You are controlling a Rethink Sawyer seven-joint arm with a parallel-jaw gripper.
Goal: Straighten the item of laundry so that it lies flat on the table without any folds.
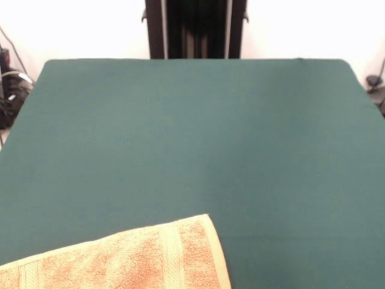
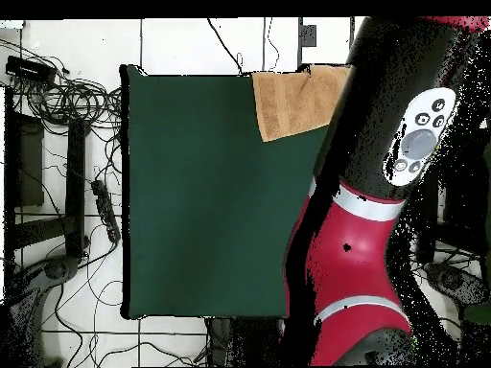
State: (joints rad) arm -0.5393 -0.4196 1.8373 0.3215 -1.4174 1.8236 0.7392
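Note:
The item of laundry (image 1: 120, 260), an orange-tan terry towel with a flat woven band near its right end, lies at the table's near left corner and runs off the bottom edge of the front view. It looks mostly flat there. From overhead the towel (image 2: 295, 102) sits at the top edge of the table (image 2: 201, 211), and the red and black arm (image 2: 384, 192) hides its right part. The green table (image 1: 192, 138) fills most of the front view. Neither view shows the gripper.
The arm crosses the table's right side in the overhead view, from bottom to top right. Tangled cables and dark equipment (image 2: 58, 105) lie on the tiled floor left of the table. More cables (image 1: 9, 90) show at the front view's left edge.

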